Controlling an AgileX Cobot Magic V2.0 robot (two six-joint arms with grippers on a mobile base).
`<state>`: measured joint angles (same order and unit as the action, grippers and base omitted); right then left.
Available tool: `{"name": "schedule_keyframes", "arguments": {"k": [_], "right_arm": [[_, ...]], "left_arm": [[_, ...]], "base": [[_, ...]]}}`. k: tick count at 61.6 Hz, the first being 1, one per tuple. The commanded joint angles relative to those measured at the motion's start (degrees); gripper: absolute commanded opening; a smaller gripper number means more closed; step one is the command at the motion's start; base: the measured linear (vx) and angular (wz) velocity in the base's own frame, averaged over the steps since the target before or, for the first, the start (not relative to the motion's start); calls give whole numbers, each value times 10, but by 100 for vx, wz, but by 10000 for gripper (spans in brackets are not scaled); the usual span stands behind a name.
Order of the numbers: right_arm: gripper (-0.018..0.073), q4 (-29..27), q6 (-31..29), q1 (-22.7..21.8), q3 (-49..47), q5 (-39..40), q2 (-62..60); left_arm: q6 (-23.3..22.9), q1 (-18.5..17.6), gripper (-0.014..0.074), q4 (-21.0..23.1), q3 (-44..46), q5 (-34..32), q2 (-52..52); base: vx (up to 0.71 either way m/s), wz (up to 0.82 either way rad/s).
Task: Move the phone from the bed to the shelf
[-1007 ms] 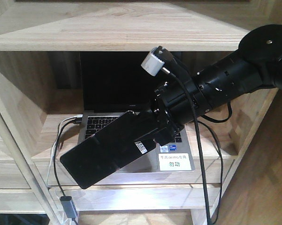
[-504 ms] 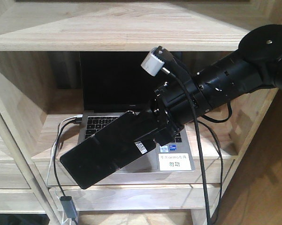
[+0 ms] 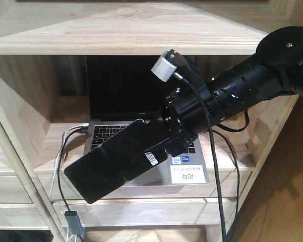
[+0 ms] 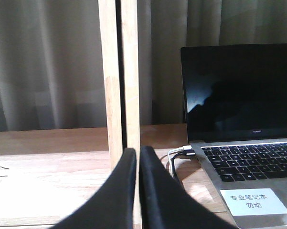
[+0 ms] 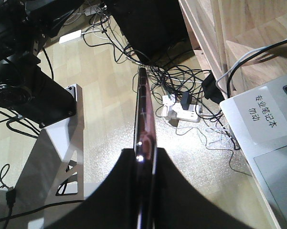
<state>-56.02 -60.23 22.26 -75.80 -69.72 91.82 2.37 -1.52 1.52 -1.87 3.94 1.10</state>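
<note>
Looking for the right gripper (image 3: 164, 143) in the front view, we find it mostly lost. Its fingertips merge with the phone (image 3: 116, 161), black on black, and the wrist hides the rest. The right wrist view settles it: that gripper (image 5: 144, 153) is clamped on the phone (image 5: 143, 105), seen only as a thin edge running away from the fingers. Its near end is buried between them.

From the front, the phone stretches left and down from the gripper, tilted and held in the air before the shelf (image 3: 116, 40). We cannot tell whether any part of it touches a plank.

Behind the gripper stands the laptop (image 3: 126, 91), with much of its keyboard covered by phone and arm.

The left gripper (image 4: 135, 155) has its fingers pressed nearly together, only a sliver between them and nothing held. Their bases are cut off by the frame edge. Just beyond it rises a shelf post (image 4: 118, 71), with the laptop (image 4: 239, 95) to its right.

One label (image 4: 254, 201) on the laptop reads 专业笔记本 勿动. In the front view the phone hides it; the 勿动 clear to us there is on a second label. The phone's white sticker (image 3: 152, 159) carries print too fine to read, as does the wordmark under the laptop screen.
</note>
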Motion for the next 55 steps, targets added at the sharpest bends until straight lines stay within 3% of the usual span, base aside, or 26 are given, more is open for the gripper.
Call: {"name": "schedule_keyframes", "arguments": {"k": [1,27,41,55], "right_arm": [[-2,-46,-2,-1,-14,-40,-25],[-2,-134,-2,-1,-15,-23,-107],[-2,-196,-2,-23,-16,71,-169],[-2,-190,-2,-39,-97,147,-175]], "left_arm": [[-5,1,1,6,14,-43,4],[-5,1,1,6,14,-43,4],[-5,1,1,6,14,-43,4],[-5,1,1,6,14,-43,4]], "base": [[0,0],[0,0],[0,0],[0,0]]}}
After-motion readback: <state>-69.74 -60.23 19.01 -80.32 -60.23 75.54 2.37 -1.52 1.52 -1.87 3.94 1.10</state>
